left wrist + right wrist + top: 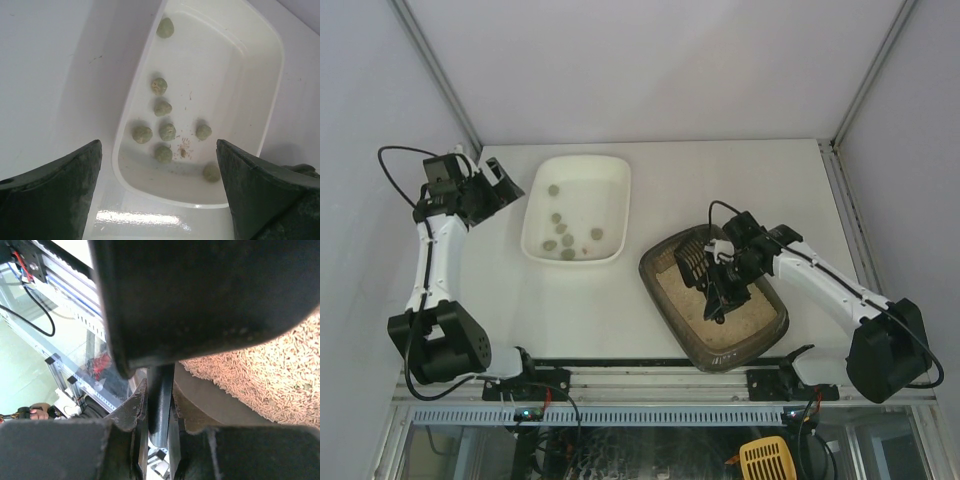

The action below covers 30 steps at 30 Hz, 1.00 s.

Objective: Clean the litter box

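The litter box, a dark brown-grey tray of beige pellet litter, lies at the right of the table. My right gripper hangs over it, shut on the black handle of a dark slotted scoop. In the right wrist view the fingers pinch the handle, with litter and the tray's wall behind. My left gripper stands open and empty at the left end of the white tub, fingertips wide apart.
The white tub holds several greenish clumps and a few litter crumbs. The table's metal rail and cables run along the near edge. White enclosure walls stand at the back and sides.
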{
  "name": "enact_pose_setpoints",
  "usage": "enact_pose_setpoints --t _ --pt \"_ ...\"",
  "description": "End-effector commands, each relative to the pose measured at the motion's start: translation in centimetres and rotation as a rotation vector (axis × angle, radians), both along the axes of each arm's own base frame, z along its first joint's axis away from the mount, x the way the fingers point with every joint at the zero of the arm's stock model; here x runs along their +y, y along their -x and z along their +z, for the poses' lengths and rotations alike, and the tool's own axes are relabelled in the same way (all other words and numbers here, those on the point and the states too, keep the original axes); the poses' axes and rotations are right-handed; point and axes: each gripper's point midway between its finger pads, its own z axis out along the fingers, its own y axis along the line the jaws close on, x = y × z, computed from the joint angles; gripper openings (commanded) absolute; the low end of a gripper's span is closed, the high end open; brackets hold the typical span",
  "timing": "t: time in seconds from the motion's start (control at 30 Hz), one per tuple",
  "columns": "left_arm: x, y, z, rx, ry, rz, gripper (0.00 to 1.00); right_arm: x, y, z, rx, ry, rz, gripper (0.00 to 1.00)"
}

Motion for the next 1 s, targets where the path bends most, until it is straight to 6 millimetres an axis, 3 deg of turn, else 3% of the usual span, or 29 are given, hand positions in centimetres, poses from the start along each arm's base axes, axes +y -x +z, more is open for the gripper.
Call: enact_pose_setpoints --t 0.0,0.2,0.3,0.37,0.43,0.53,0.63,0.73,0.87,0.9,0.97 --pt "-1.7 -0.4 0.9 -0.056 0.069 -0.042 1.0 -0.7 1.0 -0.1 0.024 0.028 -0.018 0.0" --pt "-1.9 -0.4 1.0 -0.069 0.064 -0.056 1.0 -2.4 1.9 -1.5 0.086 0.168 -0.058 0.0" --pt "-2.0 -0.3 1.2 -0.082 0.068 -0.059 1.0 -2.9 2.1 -2.1 0.105 0.232 -0.061 0.35" --pt "-2.0 -0.3 1.3 -0.086 0.068 -0.06 1.0 -3.5 1.9 -2.3 0.098 0.282 -0.073 0.81" --pt "-2.0 -0.3 1.2 -0.087 0.067 -0.06 1.0 -4.5 0.9 -2.2 0.05 0.354 -0.096 0.98" --pt "-2.0 -0.4 1.1 -0.093 0.063 -0.06 1.0 -6.4 -1.1 -1.1 -0.078 0.491 -0.161 1.0" --pt "-1.9 -0.4 0.8 -0.09 0.06 -0.06 1.0 -6.5 -4.3 2.7 -0.265 0.545 -0.251 1.0" --pt "-1.8 -0.5 0.4 -0.086 0.055 -0.054 1.0 -4.7 -7.6 8.7 -0.503 0.517 -0.285 1.0" --pt "-1.2 -0.6 0.0 -0.088 0.025 -0.037 1.0 -1.9 -10.3 16.0 -0.792 0.435 -0.354 1.0" --pt "-1.2 -0.6 -0.1 -0.089 0.023 -0.037 1.0 -1.5 -11.4 17.9 -0.903 0.417 -0.406 1.0" --pt "-1.3 -0.6 -0.3 -0.087 0.023 -0.045 1.0 -2.5 -12.7 21.9 -1.106 0.415 -0.654 1.0"
